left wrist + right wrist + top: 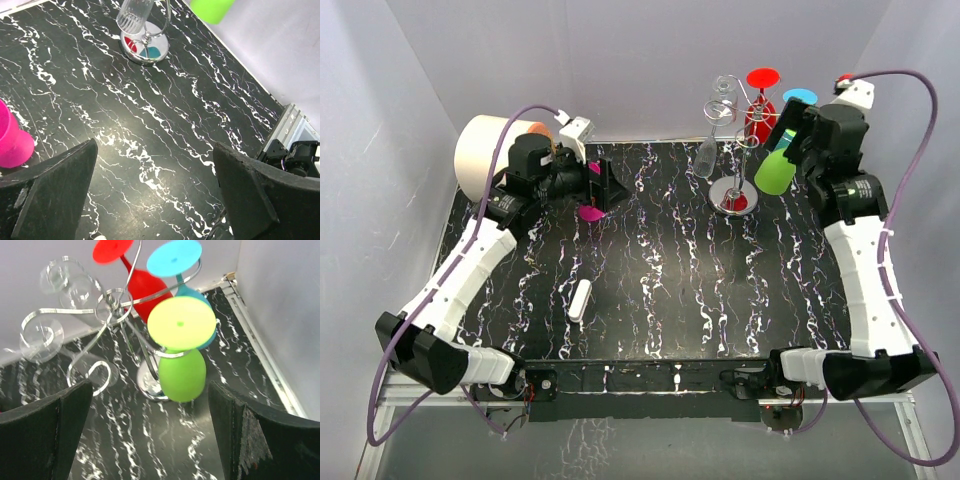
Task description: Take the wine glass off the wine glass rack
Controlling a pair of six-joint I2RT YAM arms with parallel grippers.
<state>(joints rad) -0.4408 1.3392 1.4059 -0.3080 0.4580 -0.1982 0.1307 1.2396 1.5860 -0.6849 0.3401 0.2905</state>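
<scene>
The silver wire wine glass rack (733,150) stands at the back right on its round shiny base (150,382). Red (147,290), blue (174,256) and green (182,375) wine glasses and clear ones (40,340) hang upside down from its scroll arms. The green glass (775,172) hangs on the arm nearest my right gripper (150,440), which is open and empty just short of it. My left gripper (155,195) is open and empty over the table, with a pink glass (12,142) beside its left finger. The pink glass (590,212) rests on the table.
A cream drum (485,150) lies at the back left behind the left arm. A small white cylinder (581,300) lies on the black marbled table (670,290). The side wall (280,315) stands close to the right of the rack.
</scene>
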